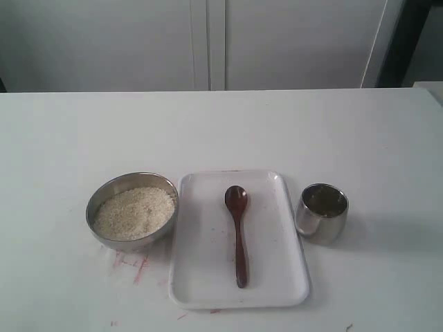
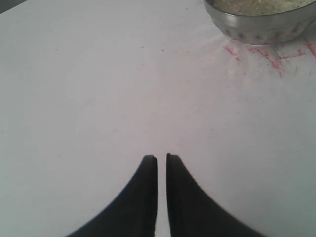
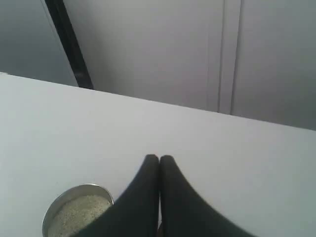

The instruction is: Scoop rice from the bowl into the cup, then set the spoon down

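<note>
The shiny steel bowl (image 1: 102,195) stands left of the tray, and off-white rice (image 1: 134,212) fills it. The reddish-brown wooden spoon (image 1: 238,232) lies on the white tray (image 1: 277,277) with its scoop pointing away from the front edge. The small steel cup (image 1: 321,213) stands right of the tray. Neither gripper shows in the exterior view. In the left wrist view my left gripper (image 2: 161,157) is slightly open and empty over bare table, with the bowl (image 2: 261,27) some way beyond it. My right gripper (image 3: 159,158) is shut and empty, and the bowl in its view shows pale grains inside.
The white table (image 1: 221,131) carries red scribble marks (image 1: 135,266) in front of the bowl. A pale wall with cabinet panels (image 1: 208,41) stands behind the table's far edge, and a dark post (image 1: 405,41) rises at the back right.
</note>
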`<act>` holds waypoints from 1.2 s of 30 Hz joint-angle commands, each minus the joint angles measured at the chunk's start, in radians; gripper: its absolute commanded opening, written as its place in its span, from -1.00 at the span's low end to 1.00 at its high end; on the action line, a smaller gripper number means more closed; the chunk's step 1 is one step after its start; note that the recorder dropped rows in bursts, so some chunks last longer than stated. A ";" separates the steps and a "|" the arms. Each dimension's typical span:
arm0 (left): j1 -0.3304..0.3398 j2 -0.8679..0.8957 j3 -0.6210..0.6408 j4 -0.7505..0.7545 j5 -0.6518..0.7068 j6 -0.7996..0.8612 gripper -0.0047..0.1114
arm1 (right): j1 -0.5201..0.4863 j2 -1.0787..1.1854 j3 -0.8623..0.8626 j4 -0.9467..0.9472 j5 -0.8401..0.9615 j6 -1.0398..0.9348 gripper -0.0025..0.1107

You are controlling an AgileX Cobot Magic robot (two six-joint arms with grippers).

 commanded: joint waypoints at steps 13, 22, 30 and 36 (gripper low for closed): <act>-0.004 0.007 0.009 -0.006 0.048 -0.006 -0.67 | 0.000 -0.532 0.630 0.010 -0.375 -0.160 -0.96; -0.004 0.007 0.009 -0.006 0.048 -0.006 -0.67 | 0.000 -0.672 0.828 0.143 -0.469 -0.134 -0.96; -0.004 0.007 0.009 -0.006 0.048 -0.006 -0.67 | 0.000 -0.672 0.988 0.144 -0.594 -0.107 -0.96; -0.004 0.007 0.009 -0.006 0.048 -0.006 -0.67 | 0.000 -0.672 1.099 0.142 -0.722 -0.107 -0.96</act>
